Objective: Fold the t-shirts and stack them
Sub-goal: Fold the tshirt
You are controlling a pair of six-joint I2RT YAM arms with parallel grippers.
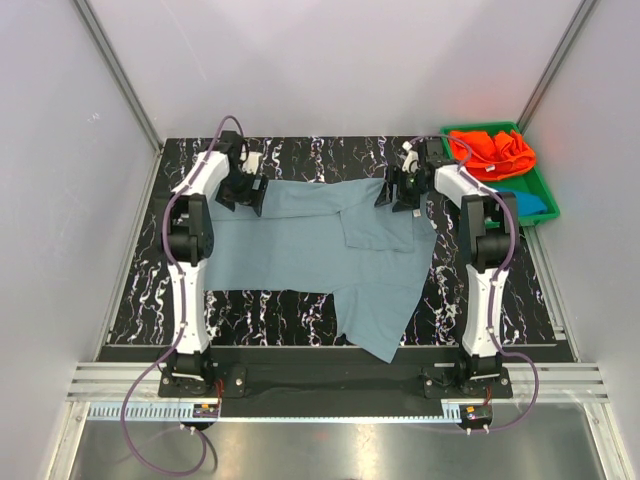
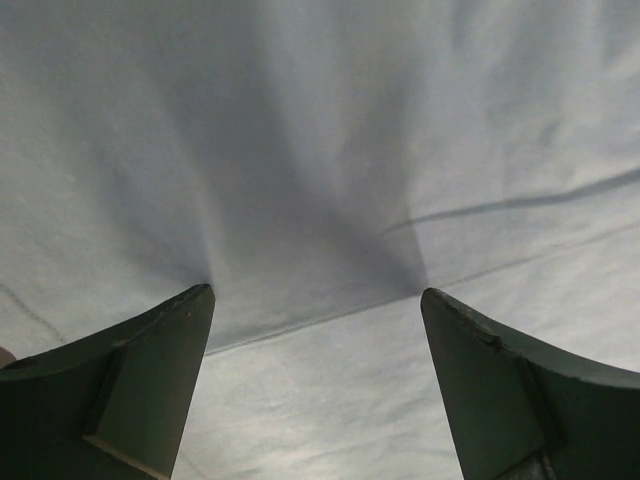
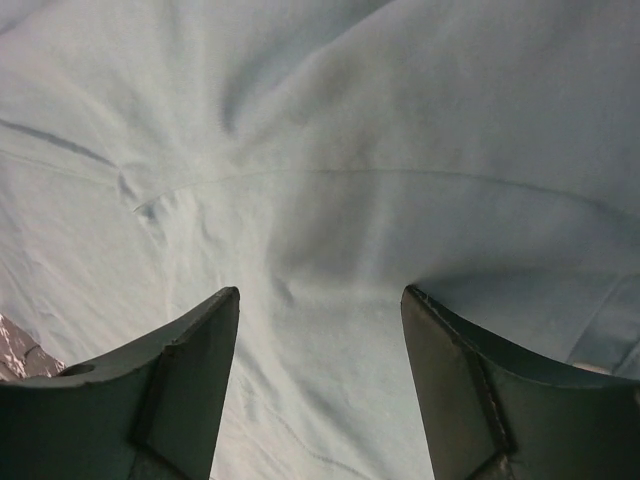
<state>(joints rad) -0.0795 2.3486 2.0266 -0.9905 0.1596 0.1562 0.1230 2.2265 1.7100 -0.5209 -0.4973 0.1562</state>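
Observation:
The grey-blue t-shirt (image 1: 310, 245) lies spread on the black marbled table, partly folded, with one part hanging toward the front edge. My left gripper (image 1: 243, 192) is open at the shirt's far left corner, its fingers pressing on the cloth (image 2: 330, 180). My right gripper (image 1: 400, 192) is open at the shirt's far right corner, fingers on the cloth (image 3: 330, 200). The orange t-shirt (image 1: 493, 152) and the teal-blue t-shirt (image 1: 525, 200) lie in the tray at the back right.
A green plastic tray (image 1: 547, 185) stands at the back right corner of the table (image 1: 290, 305). White walls close in the left, right and back.

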